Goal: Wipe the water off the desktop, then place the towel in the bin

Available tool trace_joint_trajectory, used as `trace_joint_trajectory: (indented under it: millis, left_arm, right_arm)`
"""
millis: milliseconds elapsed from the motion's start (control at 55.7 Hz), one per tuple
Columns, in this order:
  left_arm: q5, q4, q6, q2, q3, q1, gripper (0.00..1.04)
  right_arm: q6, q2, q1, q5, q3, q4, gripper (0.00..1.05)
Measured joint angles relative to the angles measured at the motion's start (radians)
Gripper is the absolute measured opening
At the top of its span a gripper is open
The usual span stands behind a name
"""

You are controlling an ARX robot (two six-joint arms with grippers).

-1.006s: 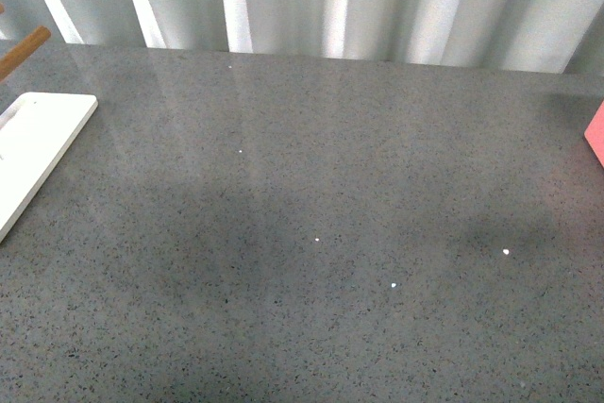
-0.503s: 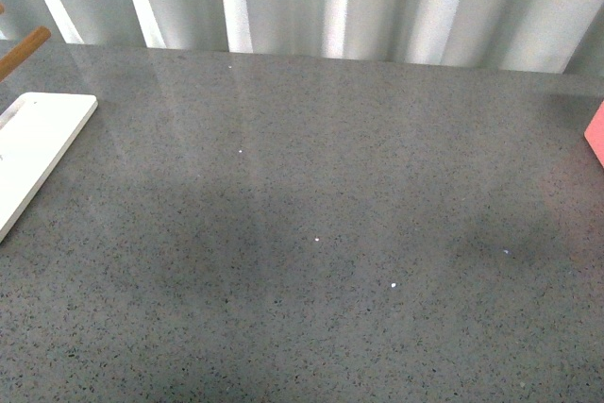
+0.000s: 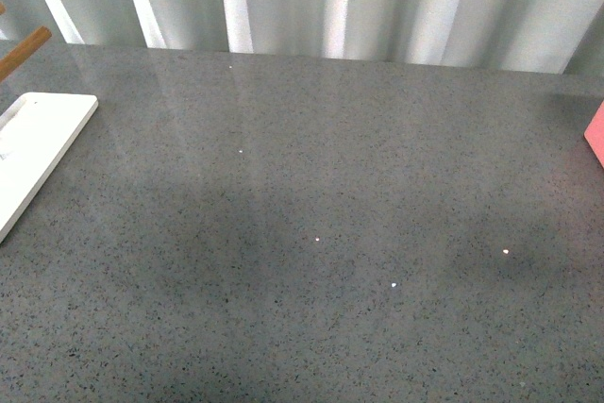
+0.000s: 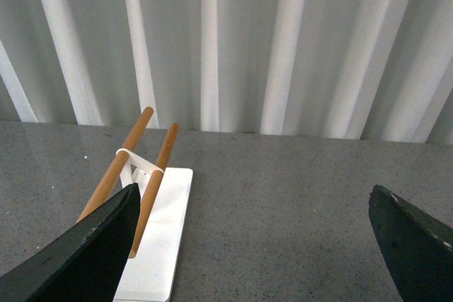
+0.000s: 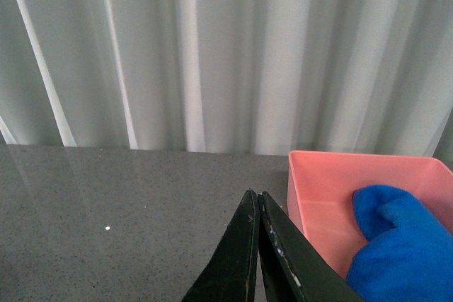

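The grey speckled desktop [image 3: 311,233] fills the front view, and neither arm shows there. In the right wrist view the bright blue towel [image 5: 400,242] lies bunched inside the pink bin [image 5: 333,182]. My right gripper [image 5: 256,199] is shut with nothing between its fingers, and hangs above the desktop [image 5: 127,203] just beside the bin's near wall. My left gripper [image 4: 255,206] stands wide open and empty over the desktop [image 4: 269,210] close to a white rack.
A white flat tray [image 3: 33,143] with wooden bars [image 4: 134,164] sits at the desktop's left edge. The pink bin's corner [image 3: 596,134] shows at the right edge. White pleated curtains [image 3: 330,2] run behind the desktop. Small bright specks [image 3: 317,239] dot the surface.
Neither the tray nor the bin has moved. One bright speck at the right dimmed half a second ago and is bright again now.
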Motion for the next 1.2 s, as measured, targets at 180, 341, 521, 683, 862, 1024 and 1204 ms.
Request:
trace_joint_trajectory:
  millis: [180,341,521,683,862,1024,1204]
  left_arm:
    - [0.0,0.0,0.0,0.0,0.0,0.0,0.98]
    - [0.0,0.0,0.0,0.0,0.0,0.0,0.98]
    - [0.0,0.0,0.0,0.0,0.0,0.0,0.98]
    - [0.0,0.0,0.0,0.0,0.0,0.0,0.98]
    - [0.0,0.0,0.0,0.0,0.0,0.0,0.98]
    - [0.0,0.0,0.0,0.0,0.0,0.0,0.98]
    - [0.0,0.0,0.0,0.0,0.0,0.0,0.98]
  right_arm:
    - [0.0,0.0,0.0,0.0,0.0,0.0,0.05]
    - [0.0,0.0,0.0,0.0,0.0,0.0,0.31]
    - [0.0,0.0,0.0,0.0,0.0,0.0,0.72]
    - [0.001,0.0,0.0,0.0,0.0,0.0,0.98]
    - [0.001,0.0,0.0,0.0,0.0,0.0,0.98]
    - [0.001,0.0,0.0,0.0,0.0,0.0,0.98]
    - [0.001,0.0,0.0,0.0,0.0,0.0,0.98]
